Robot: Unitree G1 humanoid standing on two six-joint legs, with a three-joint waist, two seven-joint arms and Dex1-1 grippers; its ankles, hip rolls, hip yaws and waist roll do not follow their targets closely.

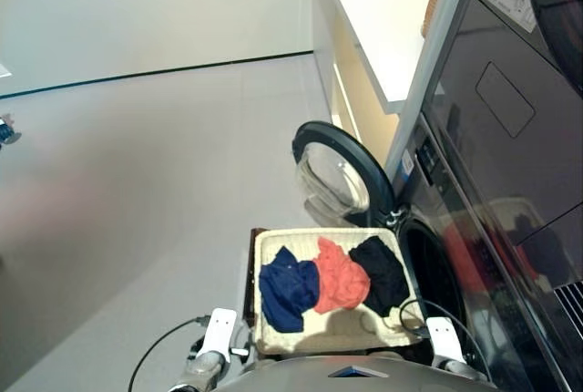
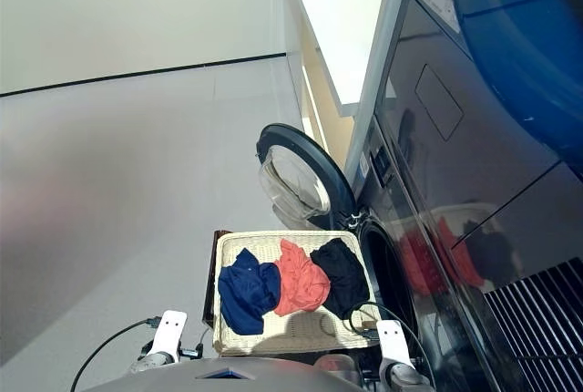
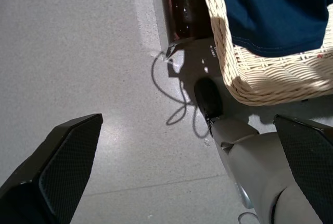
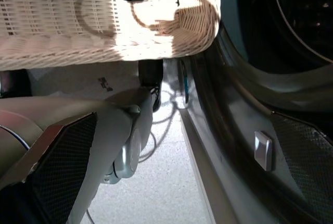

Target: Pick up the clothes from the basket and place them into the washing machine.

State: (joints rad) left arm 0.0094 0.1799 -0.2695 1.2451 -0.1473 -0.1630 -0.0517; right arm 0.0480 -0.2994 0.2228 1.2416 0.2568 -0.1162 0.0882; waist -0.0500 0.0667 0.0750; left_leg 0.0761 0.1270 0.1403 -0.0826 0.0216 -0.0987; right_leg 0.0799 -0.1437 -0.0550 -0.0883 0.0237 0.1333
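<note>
Both grippers hang low by the basket with their black fingers spread apart and nothing between them: the left gripper is over the grey floor off the basket's near left corner, and the right gripper is beside the near right corner, close to the washing machine's front. The cream-white wicker basket sits on a dark stand directly before the washing machine, its right edge next to the round drum mouth. All three garments lie inside it in a row from left to right, each overlapping the next. The navy blue garment fills the left part and reaches toward the near left corner; the orange-red garment lies in the middle, its left edge touching the navy one; the black garment lies at the right, against the right rim nearest the drum. The near strip of the basket's bottom is bare wicker. The porthole door with its black rim and glass stands swung open beyond the basket's far edge. The shadow of a thin black cable loops on the floor near the basket's left corner.
</note>
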